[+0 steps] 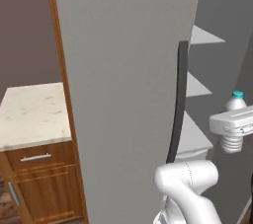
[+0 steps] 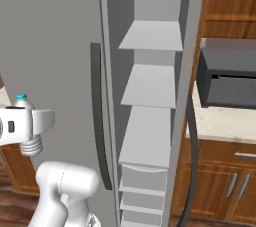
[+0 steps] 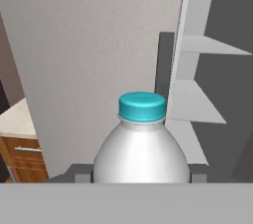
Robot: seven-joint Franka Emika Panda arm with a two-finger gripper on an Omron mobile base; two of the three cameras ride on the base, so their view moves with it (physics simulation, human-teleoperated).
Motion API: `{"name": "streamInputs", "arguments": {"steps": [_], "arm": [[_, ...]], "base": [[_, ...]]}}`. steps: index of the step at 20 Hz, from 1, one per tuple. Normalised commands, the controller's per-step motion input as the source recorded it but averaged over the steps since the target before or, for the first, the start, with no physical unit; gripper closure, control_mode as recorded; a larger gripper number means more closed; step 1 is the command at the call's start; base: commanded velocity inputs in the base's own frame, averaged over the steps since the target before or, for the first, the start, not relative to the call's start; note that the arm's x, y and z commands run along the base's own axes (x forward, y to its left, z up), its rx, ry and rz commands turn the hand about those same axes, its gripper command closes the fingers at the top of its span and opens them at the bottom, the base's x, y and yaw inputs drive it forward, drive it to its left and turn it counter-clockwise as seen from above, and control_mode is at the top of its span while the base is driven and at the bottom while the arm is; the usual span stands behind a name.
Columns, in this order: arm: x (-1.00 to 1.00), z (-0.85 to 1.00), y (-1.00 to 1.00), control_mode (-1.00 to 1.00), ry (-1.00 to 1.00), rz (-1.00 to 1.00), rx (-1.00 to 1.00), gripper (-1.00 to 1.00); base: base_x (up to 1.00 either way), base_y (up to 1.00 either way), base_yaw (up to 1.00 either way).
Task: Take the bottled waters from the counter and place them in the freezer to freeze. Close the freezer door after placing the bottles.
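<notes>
Flat grey freezer door beside gripper clamped around ribbed teal-capped bottle.

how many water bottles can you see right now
1. The bottled water, teal cap up, is held in the gripper in front of the open freezer, beside the freezer door. A second may be out of the frames.
</notes>
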Motion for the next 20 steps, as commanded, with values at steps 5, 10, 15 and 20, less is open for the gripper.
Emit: {"name": "streamInputs", "arguments": {"steps": [5, 10, 15, 20], "arm": [[0.0, 0.0, 0.0, 1.0, 0.0, 0.0, 0.0, 1.0], [0.0, 0.0, 0.0, 1.0, 0.0, 0.0, 0.0, 1.0], [0.0, 0.0, 0.0, 1.0, 0.0, 0.0, 0.0, 1.0], [0.0, 0.0, 0.0, 1.0, 0.0, 0.0, 0.0, 1.0]], "base": [[0.21, -0.38, 0.0], [0.36, -0.47, -0.03], [0.46, -0.4, -0.1], [0.28, -0.02, -0.06]]}}
